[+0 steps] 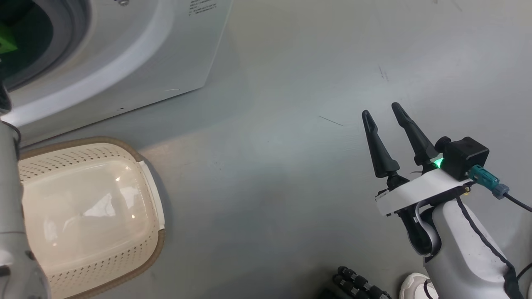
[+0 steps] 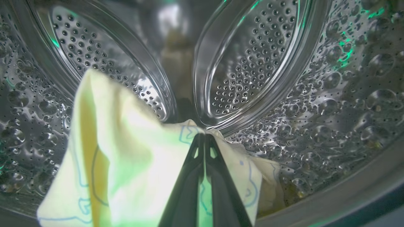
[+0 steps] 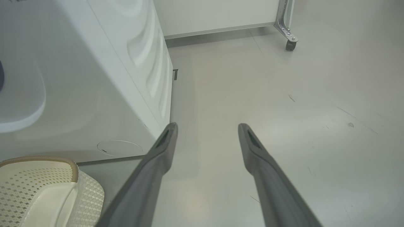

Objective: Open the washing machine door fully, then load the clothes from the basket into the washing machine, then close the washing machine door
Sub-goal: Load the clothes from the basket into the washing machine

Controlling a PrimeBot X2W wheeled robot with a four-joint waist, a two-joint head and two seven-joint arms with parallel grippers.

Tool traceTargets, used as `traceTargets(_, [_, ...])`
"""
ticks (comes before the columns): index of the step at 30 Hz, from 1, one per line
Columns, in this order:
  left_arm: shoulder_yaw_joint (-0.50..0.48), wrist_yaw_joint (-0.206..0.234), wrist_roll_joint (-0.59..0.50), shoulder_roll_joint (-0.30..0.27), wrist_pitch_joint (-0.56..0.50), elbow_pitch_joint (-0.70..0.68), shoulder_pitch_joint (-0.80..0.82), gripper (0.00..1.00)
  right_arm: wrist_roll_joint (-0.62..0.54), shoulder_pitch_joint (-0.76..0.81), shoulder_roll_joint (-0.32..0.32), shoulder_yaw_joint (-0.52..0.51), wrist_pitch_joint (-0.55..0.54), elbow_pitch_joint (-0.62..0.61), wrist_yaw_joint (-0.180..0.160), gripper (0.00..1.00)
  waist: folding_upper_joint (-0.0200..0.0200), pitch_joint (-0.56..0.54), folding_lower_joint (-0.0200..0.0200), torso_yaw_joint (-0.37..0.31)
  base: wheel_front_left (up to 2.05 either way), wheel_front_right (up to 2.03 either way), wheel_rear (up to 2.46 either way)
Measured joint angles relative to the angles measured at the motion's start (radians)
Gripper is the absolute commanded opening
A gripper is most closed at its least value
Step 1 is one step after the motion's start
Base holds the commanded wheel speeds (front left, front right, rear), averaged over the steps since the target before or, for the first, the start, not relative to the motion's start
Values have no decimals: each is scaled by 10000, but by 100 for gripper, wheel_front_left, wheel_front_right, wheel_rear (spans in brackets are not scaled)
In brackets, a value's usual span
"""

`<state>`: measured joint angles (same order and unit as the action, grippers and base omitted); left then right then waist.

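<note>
Left claw [image 2: 204, 135] pinching clothes [image 2: 126, 151], label [image 1: 202, 6] unreadable

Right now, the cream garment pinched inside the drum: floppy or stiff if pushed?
Likely floppy: the cream printed garment drapes in folds from the left gripper. Probably light: one pinch carries it. Pushed, it would likely bunch or slide on the perforated steel drum.

It looked like a test lab to me. A big white front-loading washing machine [image 3: 79, 94] stood on bare grey floor [image 3: 252, 94] near a white castered partition panel [image 3: 214, 12].
</note>
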<state>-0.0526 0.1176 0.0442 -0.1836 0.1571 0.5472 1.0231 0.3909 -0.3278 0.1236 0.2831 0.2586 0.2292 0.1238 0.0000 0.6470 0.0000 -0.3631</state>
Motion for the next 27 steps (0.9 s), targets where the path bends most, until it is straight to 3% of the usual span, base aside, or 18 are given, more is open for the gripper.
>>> traceTargets(19, [-424,2,-546,-1045,-201,1352,2127,0,73,12,19,232,0,8,0,100,0,732,0,-626,0,0,0])
traceTargets(27, [-840,2,-617,-1174,410,1446,2976,0,84,13,67,314,0,10,0,100,0,896,0,-834,0,0,0])
